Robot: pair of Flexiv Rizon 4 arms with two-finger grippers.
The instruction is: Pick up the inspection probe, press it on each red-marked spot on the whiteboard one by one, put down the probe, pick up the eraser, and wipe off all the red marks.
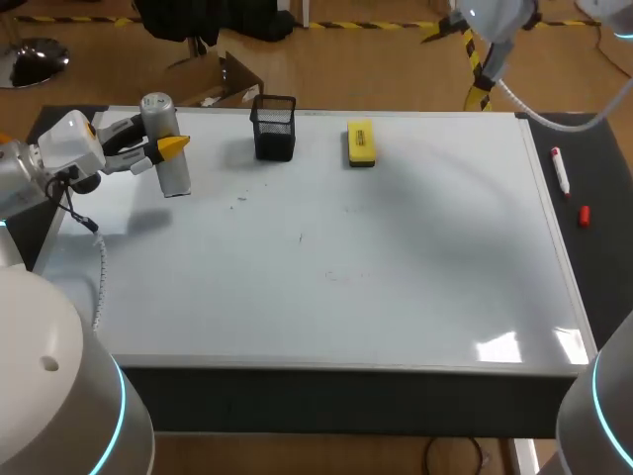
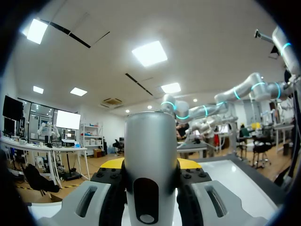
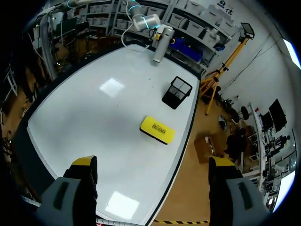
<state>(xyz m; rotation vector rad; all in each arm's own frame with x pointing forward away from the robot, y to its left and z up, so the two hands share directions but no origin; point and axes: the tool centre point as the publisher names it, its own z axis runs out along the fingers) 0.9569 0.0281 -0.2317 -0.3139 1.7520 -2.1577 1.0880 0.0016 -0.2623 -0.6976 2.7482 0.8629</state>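
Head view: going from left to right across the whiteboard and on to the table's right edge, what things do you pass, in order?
probe → black mesh cup → yellow eraser → marker → small red cap

A dark bench (image 1: 605, 178) carries a large whiteboard (image 1: 396, 257) that covers most of its top, leaving dark strips bare at the right and at the far left. A black mesh cup (image 1: 274, 129) stands upright on the whiteboard near its far edge. A yellow eraser (image 1: 361, 143) lies flat on the board near the cup, apart from it. A few faint dark specks (image 1: 302, 237) dot the board's middle. On the right strip lie a white marker (image 1: 560, 170) and, nearer the front, a small red cap (image 1: 584, 215), apart from each other.
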